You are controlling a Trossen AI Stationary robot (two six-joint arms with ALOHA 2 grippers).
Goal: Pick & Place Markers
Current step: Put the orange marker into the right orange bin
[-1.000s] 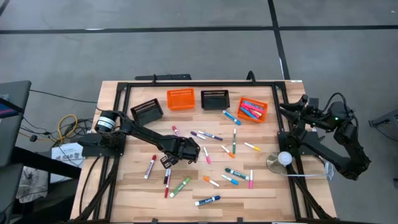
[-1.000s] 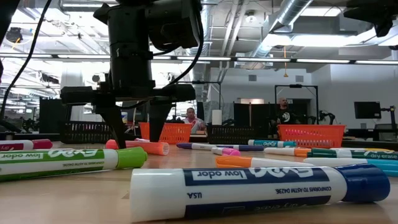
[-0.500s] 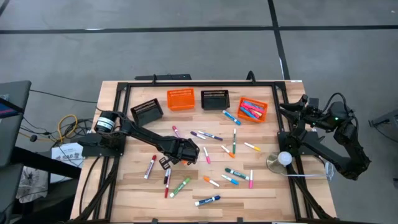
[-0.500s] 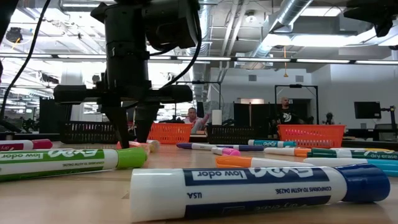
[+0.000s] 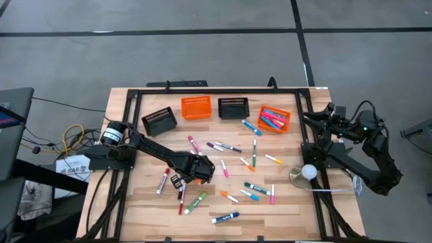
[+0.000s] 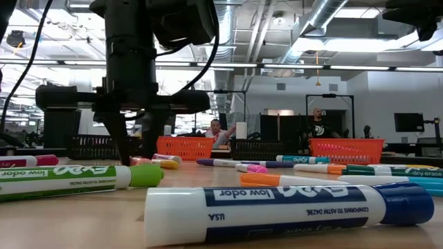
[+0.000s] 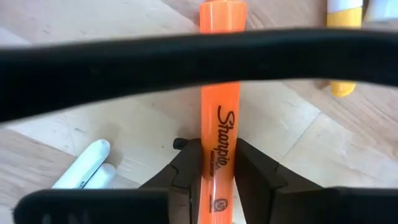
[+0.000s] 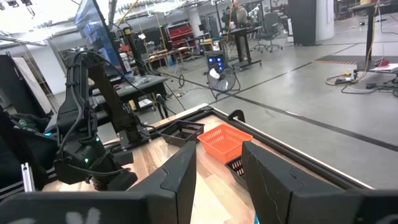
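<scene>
Closest to the front edge of the table (image 5: 283, 209) lie a blue marker (image 6: 291, 207) and a green marker (image 6: 69, 178), and nobody has picked them up yet. Many more markers (image 5: 236, 172) lie all over the wood behind them, so most of the job is still to do. In the middle of the table, a bit to the left, the left gripper (image 7: 217, 152) squeezes an orange marker (image 7: 219, 102) between its two fingers, which press on both sides of it. It is hard to tell if the marker is off the wood yet. Farther back stands a row of little baskets. The orange basket on the far right (image 5: 289, 121) already has a few markers in it, so a small part of the job is done. The right gripper (image 8: 217, 180) waits at the right side of the table, with its fingers a little apart and nothing between them. A second ago the left fingers stood wide apart over the orange marker. Now they have closed on it, and the left gripper has slid a bit toward the front edge. The right arm has not moved.
</scene>
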